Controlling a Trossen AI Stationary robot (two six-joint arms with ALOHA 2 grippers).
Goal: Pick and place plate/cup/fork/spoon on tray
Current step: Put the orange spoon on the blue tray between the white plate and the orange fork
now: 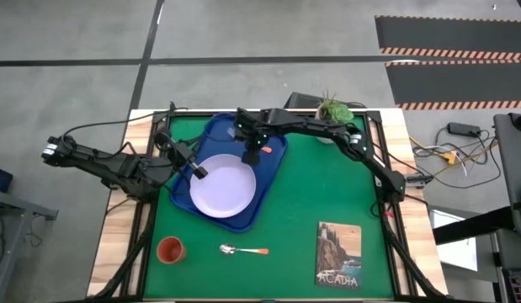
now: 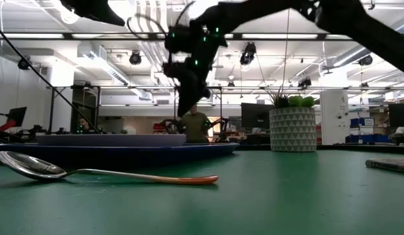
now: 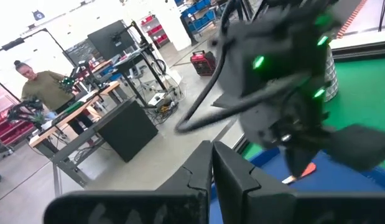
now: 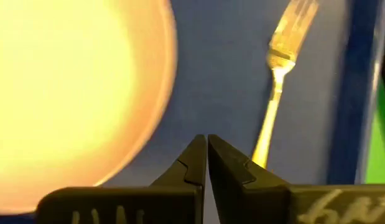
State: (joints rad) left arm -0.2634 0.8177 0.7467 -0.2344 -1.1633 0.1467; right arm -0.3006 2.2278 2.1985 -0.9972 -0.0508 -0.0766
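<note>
The pale plate lies in the blue tray. The fork lies flat on the tray floor beside the plate, and its orange handle shows in the high view. My right gripper is shut and empty, hanging above the tray next to the fork, clear of it in the low view. My left gripper is shut and empty high above the plate's left rim. The orange-red cup stands on the green mat at the near left. The spoon lies on the mat beside it.
A white pot with a green plant stands at the far right of the mat. A picture book lies at the near right. The green mat between the tray and the book is bare. A person stands in the room beyond the table.
</note>
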